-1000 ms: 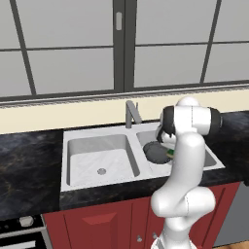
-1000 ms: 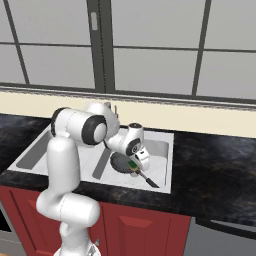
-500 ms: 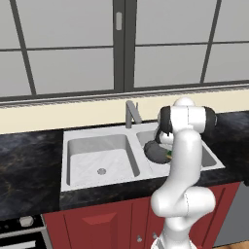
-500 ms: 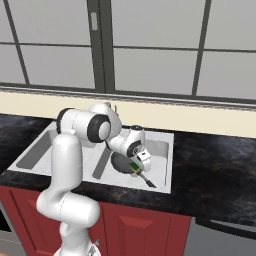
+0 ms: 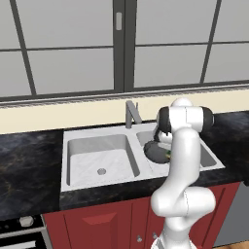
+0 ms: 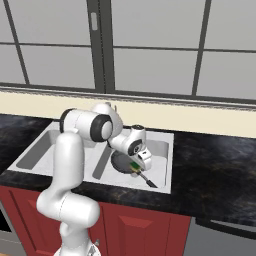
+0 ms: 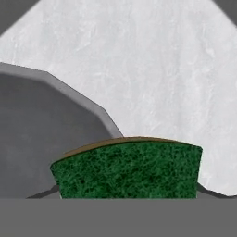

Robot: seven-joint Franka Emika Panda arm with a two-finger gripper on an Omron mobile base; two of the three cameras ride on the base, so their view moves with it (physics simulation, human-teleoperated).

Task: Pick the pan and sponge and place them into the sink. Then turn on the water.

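Observation:
The black pan (image 6: 121,162) lies in the right bowl of the sink (image 6: 161,150), its thin handle pointing toward the front rim. My gripper (image 6: 137,161) hangs low over the pan's near edge, with the sponge (image 6: 134,165) right at its tips. In the hand view the sponge (image 7: 129,169) shows its green layer up close, resting over the rim of the pan (image 7: 41,139) above the pale sink floor (image 7: 152,69). The fingertips are hidden behind the sponge, so the jaws' state is unclear. From the left, the pan (image 5: 154,150) and a bit of the sponge (image 5: 168,155) show beside my arm.
The angular grey faucet (image 5: 131,113) stands behind the divider between the two bowls, with no stream coming from it. The left bowl (image 5: 101,160) holds only its drain. Dark stone counter (image 5: 29,165) runs on both sides, with windows behind.
The arm has shifted a little and stays low over the right bowl. Pan and sponge have shifted slightly.

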